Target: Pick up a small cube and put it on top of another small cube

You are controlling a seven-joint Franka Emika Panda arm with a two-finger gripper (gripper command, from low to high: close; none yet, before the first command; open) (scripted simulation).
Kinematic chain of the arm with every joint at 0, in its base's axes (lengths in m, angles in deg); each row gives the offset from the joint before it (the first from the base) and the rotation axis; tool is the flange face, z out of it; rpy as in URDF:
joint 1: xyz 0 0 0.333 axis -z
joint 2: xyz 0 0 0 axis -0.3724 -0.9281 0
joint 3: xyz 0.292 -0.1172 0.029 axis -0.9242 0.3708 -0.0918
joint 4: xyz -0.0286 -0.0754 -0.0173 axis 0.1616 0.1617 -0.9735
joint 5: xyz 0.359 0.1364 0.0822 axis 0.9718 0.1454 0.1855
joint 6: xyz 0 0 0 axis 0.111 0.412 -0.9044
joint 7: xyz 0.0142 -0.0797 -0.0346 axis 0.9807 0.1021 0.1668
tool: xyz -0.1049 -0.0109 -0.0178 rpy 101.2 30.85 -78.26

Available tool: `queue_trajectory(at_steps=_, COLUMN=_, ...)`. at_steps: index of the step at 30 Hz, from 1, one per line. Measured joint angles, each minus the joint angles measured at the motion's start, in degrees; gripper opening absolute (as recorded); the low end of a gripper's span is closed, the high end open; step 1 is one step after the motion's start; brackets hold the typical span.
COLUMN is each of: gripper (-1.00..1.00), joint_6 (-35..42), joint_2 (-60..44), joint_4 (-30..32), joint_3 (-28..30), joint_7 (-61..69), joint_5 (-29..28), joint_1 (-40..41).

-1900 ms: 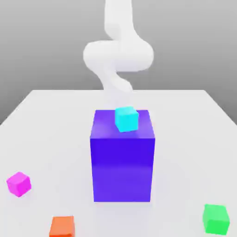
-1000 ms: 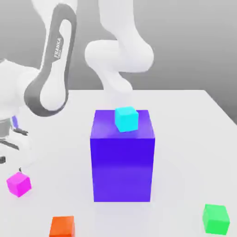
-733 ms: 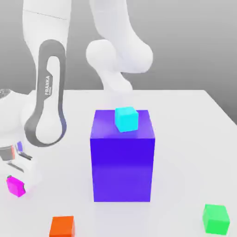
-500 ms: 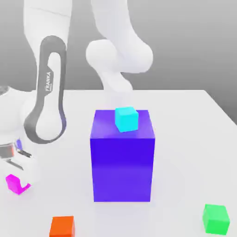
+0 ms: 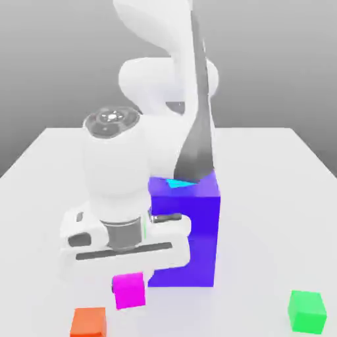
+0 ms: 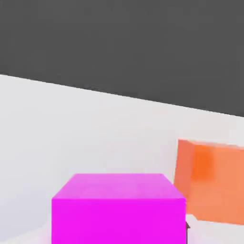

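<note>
A white Franka Panda arm [image 5: 125, 164] fills the centre of the exterior view, its wrist and hand hanging low in the lower-left middle of the frame above the white tabletop [image 5: 276, 171]. Behind it, at centre right, stands a tall glossy blue-violet block [image 5: 197, 237], and on the block's top face a sliver of a small cyan cube [image 5: 176, 183] shows past the arm. Directly below the hand, the gripper [image 5: 129, 282] is closed on a small bright magenta-pink cube [image 5: 129, 291], which sits at lower centre-left of the exterior view, clamped from its sides, in front of the block's base. In the hand view the same pink cube [image 6: 118, 209] fills the lower middle of the frame. A small orange cube [image 5: 88, 322] lies near it at the lower left edge of the exterior view, and a small green cube [image 5: 307, 311] rests well apart at the lower right corner.

The likely risks from here: the pink cube appears to hang from only its upper part, so it could slip or twist as the arm travels; the carried cube or hand could clip the tall block's edge if it does not rise enough; and an off-centre release could nudge the cyan cube or let the pink 1 tumble off.
</note>
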Motion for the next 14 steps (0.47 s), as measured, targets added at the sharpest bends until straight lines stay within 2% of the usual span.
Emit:
queue_trajectory(at_steps=7, gripper=-1.00, joint_6=2.56, joint_2=-0.60, joint_4=-3.36, joint_3=-9.12, joint_7=0.88, joint_5=-4.66, joint_1=-10.51)
queue_trajectory(at_steps=10, gripper=-1.00, joint_6=-1.38, joint_2=-7.21, joint_4=-6.01, joint_3=-10.60, joint_7=-0.04, joint_5=-8.23, joint_1=-15.15)
queue_trajectory(at_steps=11, gripper=1.00, joint_6=-2.57, joint_2=-8.74, joint_4=-6.33, joint_3=-10.50, joint_7=-0.34, joint_5=-8.86, joint_1=-15.77)
queue_trajectory(at_steps=14, gripper=1.00, joint_6=-2.57, joint_2=-8.74, joint_4=-6.33, joint_3=-10.50, joint_7=-0.34, joint_5=-8.86, joint_1=-15.77)
